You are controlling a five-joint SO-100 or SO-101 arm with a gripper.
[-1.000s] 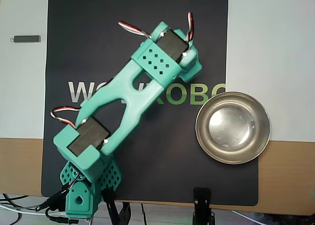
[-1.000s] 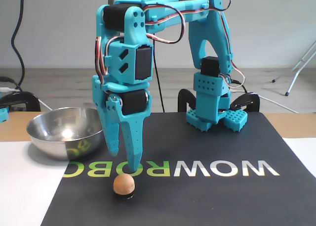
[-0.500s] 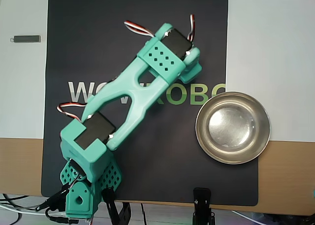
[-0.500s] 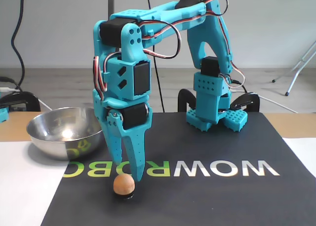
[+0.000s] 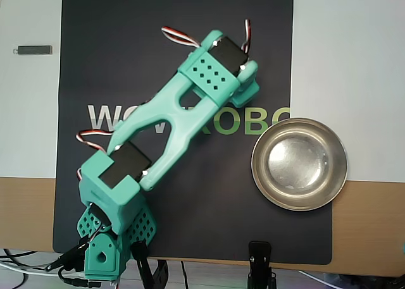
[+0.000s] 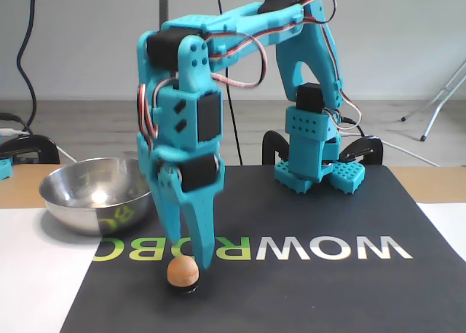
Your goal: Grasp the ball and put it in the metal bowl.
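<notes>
Ball [image 6: 183,272] first: we see it in the fixed view resting on the dark mat [image 6: 306,289], small and peach-orange, just in front of the printed letters, with a dark patch at its underside. In the overhead view we cannot find it, since the turquoise arm [image 5: 171,124] lies across that part of the mat.

We see the gripper [image 6: 188,260] pointing straight down right over the ball. One finger [image 6: 202,231] reaches down behind the ball, with its tip at the ball's upper right edge; the other sits close beside it to the left. The jaws look nearly together, but they are wide open; from this angle we cannot tell whether a tip actually touches the ball.

We see the metal bowl [image 6: 58,194] at the left in the fixed view, half on the mat and half on the white sheet [image 6: 36,275], well apart from the ball. From overhead the bowl [image 5: 338,159] shows on the right side, shiny, with nothing visible in it.

A small grey bar [image 5: 33,49] lies on the white surface at upper left in the overhead view.
</notes>
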